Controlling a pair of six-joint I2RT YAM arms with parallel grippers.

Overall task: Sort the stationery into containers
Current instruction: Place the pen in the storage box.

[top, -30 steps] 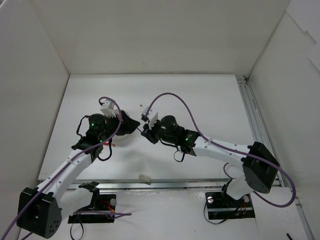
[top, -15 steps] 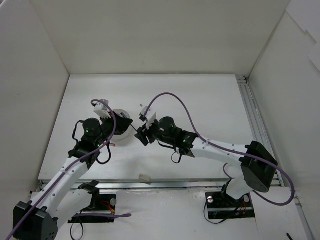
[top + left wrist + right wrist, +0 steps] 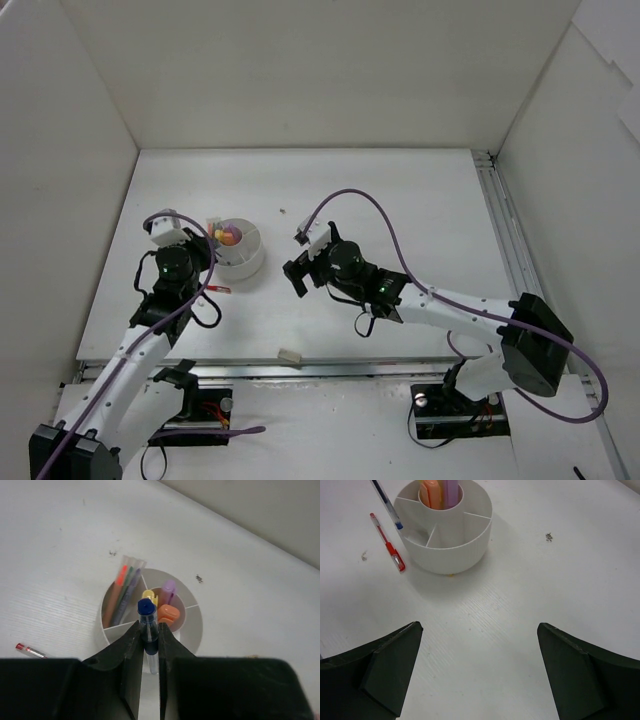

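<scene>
Left gripper (image 3: 149,632): we see its fingers (image 3: 131,647) drawn narrow and pinching the blue pen (image 3: 148,630), right at the near side of the cup (image 3: 194,622).
Blue pen: it is tilted with its blue end lowest, at the cup's rim. From the right wrist we see it slant down along the cup's wall. We cannot tell whether the tip is inside the rim or just outside it.
Right gripper (image 3: 478,630): its fingers (image 3: 390,672) are spread wide with nothing between them. It hangs over bare table, near the cup but apart from it, on the cup's right in the top view.
Cup: it is round and white and stands upright on the table (image 3: 400,200), left of centre in the top view. Dividers run from a centre tube out to the wall.
Markers (image 3: 167,611): we count a yellow, an orange and a purple one standing in the centre tube, caps up.
Thin pens (image 3: 124,587): a few with clear ends lean together in one outer compartment, on the left in the left wrist view. We make out red and green among them.
Red pen (image 3: 387,542): it lies flat on the table just beside the cup, not touching it, on the left arm's side.
Eraser (image 3: 290,355): it lies alone by the table's near edge, well apart from the cup.
Specks (image 3: 548,536): we see small dark marks on the table near the cup.
</scene>
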